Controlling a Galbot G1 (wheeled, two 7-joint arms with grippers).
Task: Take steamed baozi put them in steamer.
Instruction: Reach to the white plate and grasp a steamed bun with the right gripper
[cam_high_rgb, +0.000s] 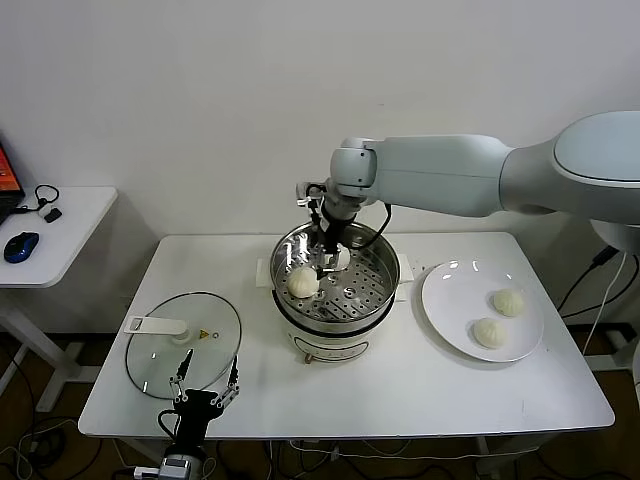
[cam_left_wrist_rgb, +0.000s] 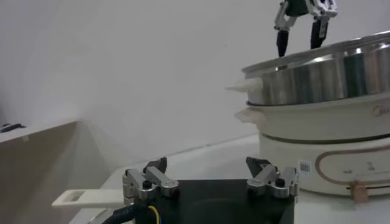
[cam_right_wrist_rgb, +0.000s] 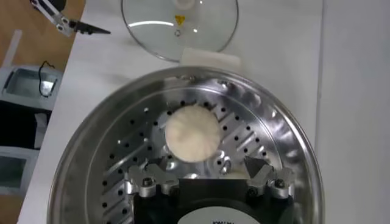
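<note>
The steel steamer (cam_high_rgb: 380, 262) stands mid-table. One baozi (cam_high_rgb: 302, 282) lies on its perforated tray, and also shows in the right wrist view (cam_right_wrist_rgb: 192, 133). My right gripper (cam_high_rgb: 328, 262) hangs open just inside the steamer (cam_right_wrist_rgb: 286, 128). A second baozi (cam_high_rgb: 343, 258) lies right under it, so only a pale edge (cam_right_wrist_rgb: 230, 175) shows in the right wrist view, between the spread fingers of the gripper (cam_right_wrist_rgb: 209, 165). Two more baozi (cam_high_rgb: 509, 302) (cam_high_rgb: 489, 332) lie on the white plate (cam_high_rgb: 455, 290). My left gripper (cam_high_rgb: 205, 385) is open and empty at the front left.
The glass lid (cam_high_rgb: 185, 343) with its white handle lies left of the steamer, just ahead of my left gripper (cam_left_wrist_rgb: 210, 173). From there the steamer's side (cam_left_wrist_rgb: 329, 85) rises close by. A side table with a blue mouse (cam_high_rgb: 20, 246) stands far left.
</note>
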